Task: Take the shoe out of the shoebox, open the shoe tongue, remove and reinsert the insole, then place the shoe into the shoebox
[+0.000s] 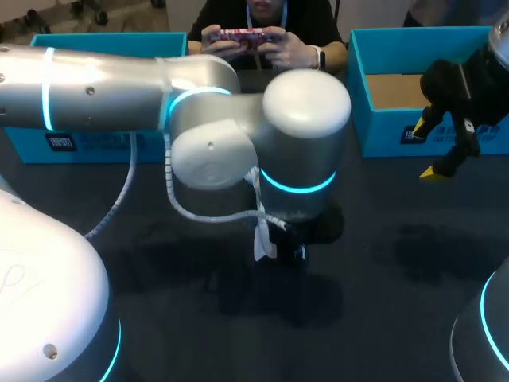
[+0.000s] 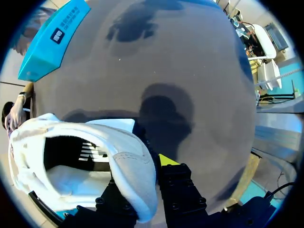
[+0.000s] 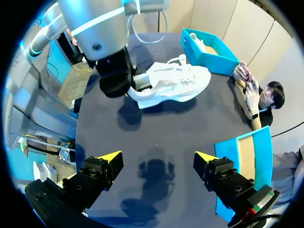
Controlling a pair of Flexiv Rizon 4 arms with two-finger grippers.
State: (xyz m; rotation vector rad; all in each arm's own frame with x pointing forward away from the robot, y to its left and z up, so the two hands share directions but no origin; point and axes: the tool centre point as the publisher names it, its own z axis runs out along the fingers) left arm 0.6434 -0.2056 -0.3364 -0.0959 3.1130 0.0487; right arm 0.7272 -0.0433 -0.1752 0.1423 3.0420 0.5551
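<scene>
Now my left gripper [image 2: 142, 176] pinches an edge of the white shoe [image 3: 183, 83], which is outside the blue box [image 1: 382, 131] and well apart from it. My right gripper [image 3: 156, 159] hangs just beside that box, fingers spread wide.

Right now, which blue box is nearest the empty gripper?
The right-hand blue box, its brown floor showing. The right gripper hangs open beside it; the other blue box sits far left.

Shoe [image 3: 175, 83] at table [image 1: 398, 263] centre; left box [image 1: 95, 143], right box [image 1: 382, 131] behind.
</scene>
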